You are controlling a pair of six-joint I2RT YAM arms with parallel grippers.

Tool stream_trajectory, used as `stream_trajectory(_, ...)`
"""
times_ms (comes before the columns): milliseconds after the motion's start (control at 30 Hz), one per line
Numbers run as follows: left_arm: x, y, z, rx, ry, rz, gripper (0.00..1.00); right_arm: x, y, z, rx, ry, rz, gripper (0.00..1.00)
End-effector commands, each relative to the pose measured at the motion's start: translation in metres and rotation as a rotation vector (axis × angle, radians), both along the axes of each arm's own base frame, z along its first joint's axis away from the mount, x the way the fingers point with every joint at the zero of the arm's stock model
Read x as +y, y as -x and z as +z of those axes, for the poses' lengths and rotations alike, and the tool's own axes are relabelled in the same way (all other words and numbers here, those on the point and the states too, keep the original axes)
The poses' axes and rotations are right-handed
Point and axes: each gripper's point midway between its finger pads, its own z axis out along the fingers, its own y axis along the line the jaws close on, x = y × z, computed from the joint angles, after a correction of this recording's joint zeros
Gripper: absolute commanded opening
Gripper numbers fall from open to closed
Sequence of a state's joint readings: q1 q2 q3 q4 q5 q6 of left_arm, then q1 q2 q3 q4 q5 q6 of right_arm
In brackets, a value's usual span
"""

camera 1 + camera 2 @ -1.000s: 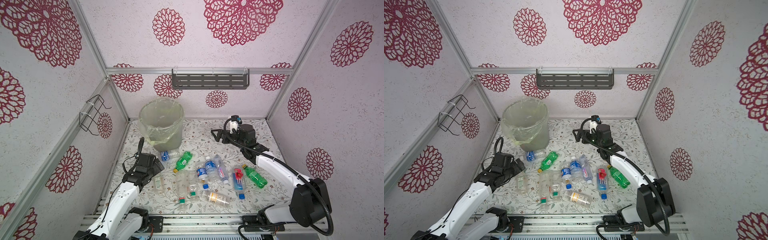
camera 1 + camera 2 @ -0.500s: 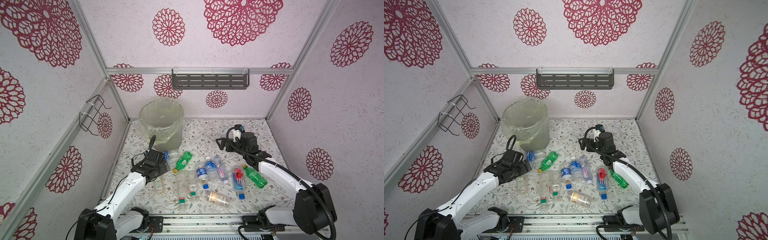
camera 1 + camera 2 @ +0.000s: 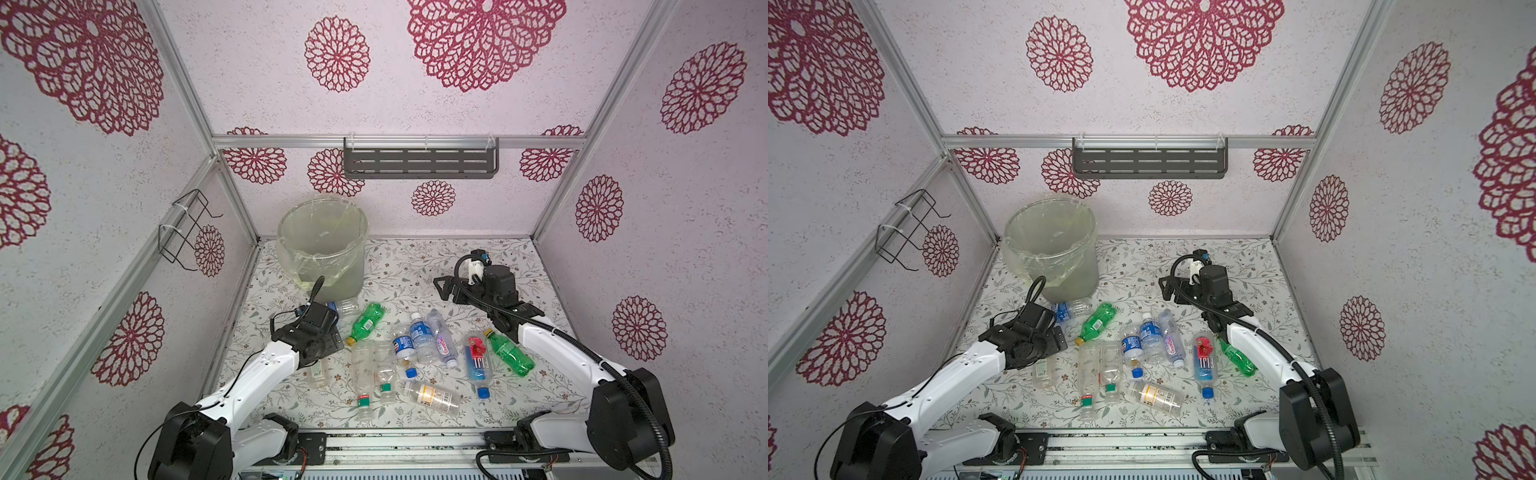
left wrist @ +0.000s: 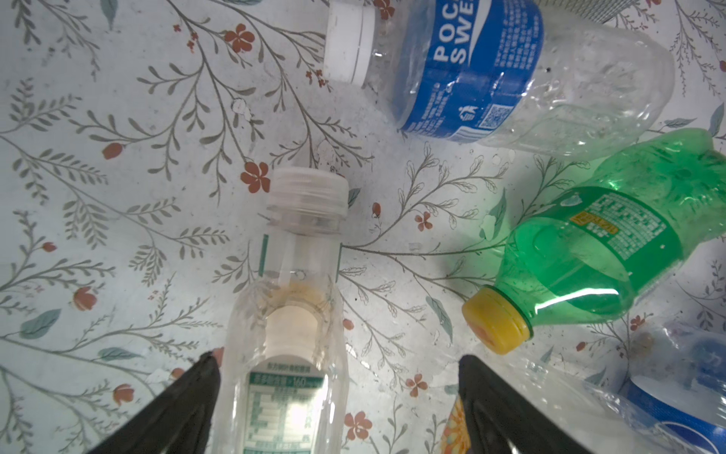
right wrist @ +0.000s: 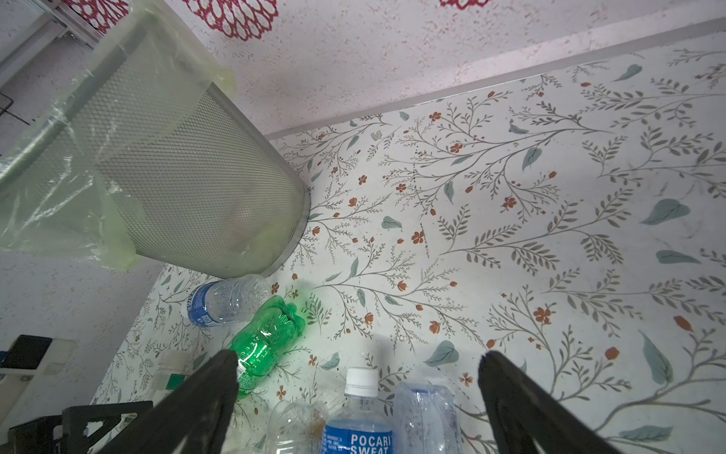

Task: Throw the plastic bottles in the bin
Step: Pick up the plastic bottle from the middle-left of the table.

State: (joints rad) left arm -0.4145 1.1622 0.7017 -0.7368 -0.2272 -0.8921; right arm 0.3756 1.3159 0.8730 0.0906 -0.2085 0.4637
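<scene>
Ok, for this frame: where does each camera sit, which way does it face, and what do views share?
Both top views: high behind the arms, looking down toward the back wall; left arm, right arm, bin and plastic bottles show.
Left wrist: faces down at the floor past the open left gripper, straddling a clear white-capped bottle.
Right wrist: faces low across the floor toward the bin, past the open right gripper.
Shared: the green bottle nearest the bin shows in all four.

Near left, the left gripper [image 4: 340, 358] points down, jaws spread wide; farther right, the right gripper [image 5: 358, 355] gapes too.
</scene>
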Motion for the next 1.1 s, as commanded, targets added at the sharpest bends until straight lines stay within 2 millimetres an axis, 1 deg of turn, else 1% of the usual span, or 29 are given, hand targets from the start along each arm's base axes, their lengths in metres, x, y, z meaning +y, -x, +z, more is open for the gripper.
stream_trajectory(0,0.006,0.014,-0.011,0.03,-0.006,0.032,0.97,-0.005,-0.002,0.002,-0.011,0.005,-0.022,0.99)
stream_trajectory(133,0.007,0.024,-0.025,0.05,0.011,0.045,0.97,-0.005,0.001,-0.002,-0.003,-0.003,-0.017,0.99)
stream_trajectory(300,0.006,0.024,-0.032,0.045,0.016,0.045,0.97,-0.005,0.002,-0.007,0.014,-0.006,-0.019,0.99)
stream_trajectory(333,0.006,0.023,-0.033,0.046,0.015,0.043,0.97,-0.006,0.002,-0.007,0.016,-0.007,-0.022,0.99)
stream_trajectory(400,0.004,0.021,-0.033,0.045,0.014,0.033,1.0,-0.007,0.003,-0.003,0.006,-0.012,-0.031,0.99)
stream_trajectory(500,0.002,0.02,-0.036,0.043,0.008,0.025,0.96,-0.01,0.005,0.001,-0.02,-0.025,-0.043,0.99)
stream_trajectory(567,0.002,0.02,-0.039,0.043,0.007,0.026,0.93,-0.011,0.006,0.0,-0.016,-0.023,-0.045,0.99)
stream_trajectory(767,-0.001,0.02,-0.046,0.05,0.005,0.021,0.79,-0.009,0.007,-0.007,0.024,-0.022,-0.038,0.99)
stream_trajectory(900,0.003,0.02,-0.044,0.048,-0.015,0.026,0.64,-0.009,0.008,-0.008,0.031,-0.03,-0.04,0.99)
stream_trajectory(1000,0.004,0.019,-0.039,0.034,-0.019,0.032,0.62,-0.008,0.008,-0.009,0.035,-0.037,-0.037,0.99)
stream_trajectory(1067,0.005,0.019,-0.036,0.018,-0.017,0.041,0.59,-0.008,0.007,-0.01,0.04,-0.04,-0.04,0.99)
